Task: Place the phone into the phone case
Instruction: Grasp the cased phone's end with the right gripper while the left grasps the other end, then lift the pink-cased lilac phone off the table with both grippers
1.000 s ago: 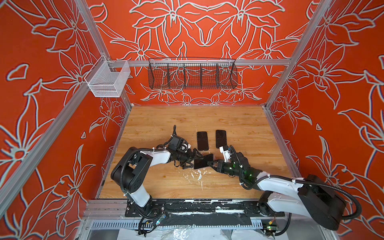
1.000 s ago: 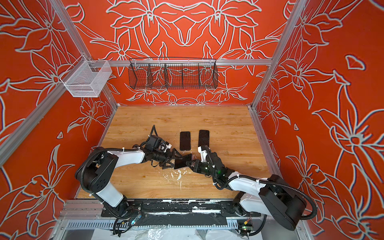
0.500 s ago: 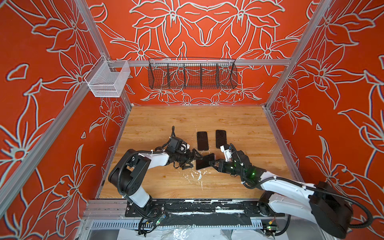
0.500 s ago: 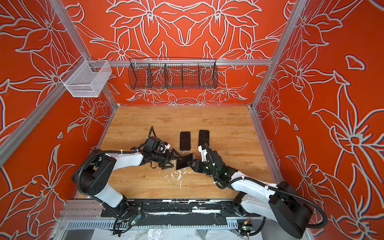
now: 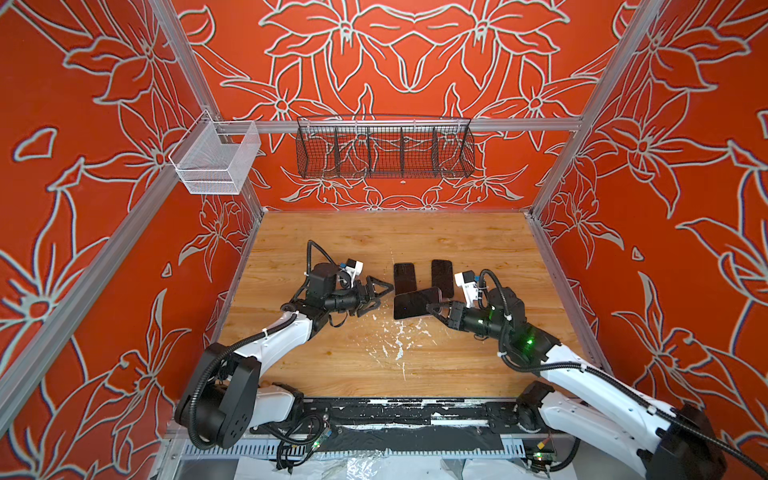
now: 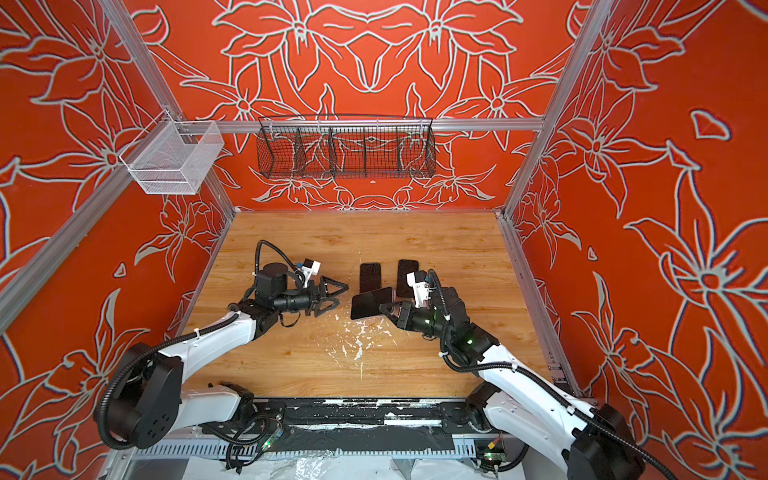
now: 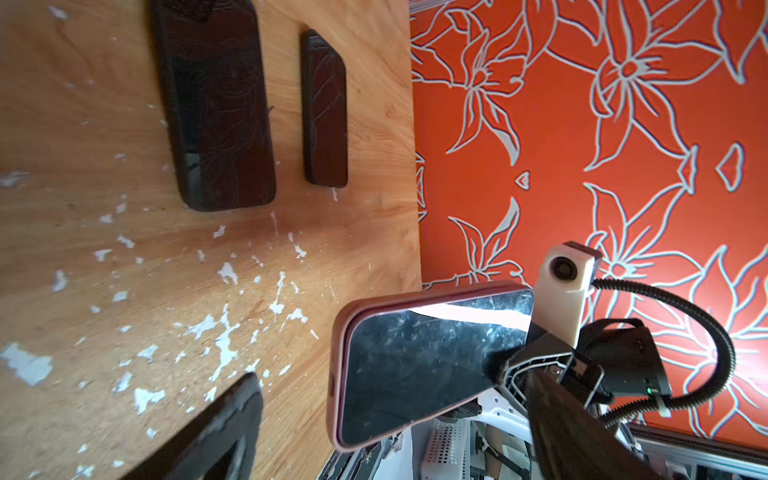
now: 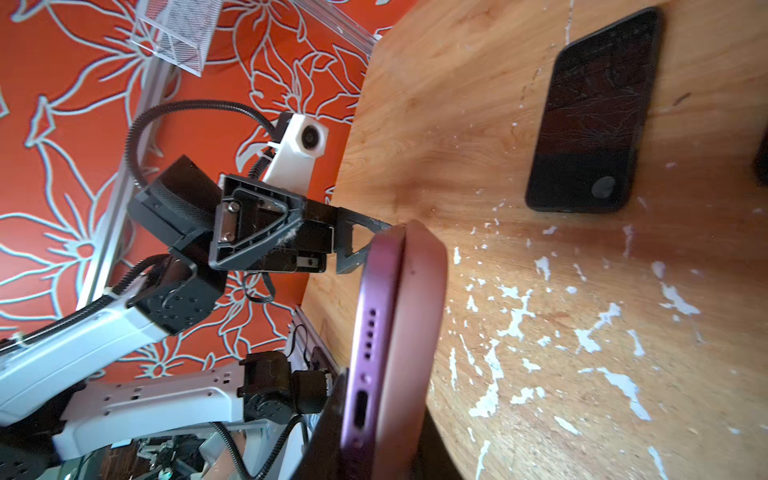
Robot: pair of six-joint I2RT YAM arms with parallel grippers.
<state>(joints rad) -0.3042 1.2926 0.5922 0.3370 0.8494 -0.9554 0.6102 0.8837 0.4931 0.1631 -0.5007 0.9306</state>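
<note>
While the right fingers point(image 5: 437, 308) are pressed nearly together, pinching one short end of the purple slab phone point(image 8: 369, 332) and its soft pink phone case point(image 8: 413, 328), the pair hangs clear of the worn wooden surface point(image 5: 332, 361), near its middle, glass face upward and somewhat tilted. The long axis runs across both top views, from the right fingers out toward the left arm, so the free short end faces the left fingers point(image 5: 380, 286). These stand spread wide and hold nothing; they are just beside that free end but apart from it, and a narrow gap shows in both top views. The left arm is therefore the nearer to the unheld end. The right wrist view shows a seam at the port end, with the phone's edge bare beside the case wall. Seating is judged incomplete there, though the other corners cannot be checked. The coming move is judged to require the left fingers to advance along the long axis and close across the thickness at the free end. Two dark flat phones point(image 5: 404, 277) lie on the surface beyond, off that line of approach.
</note>
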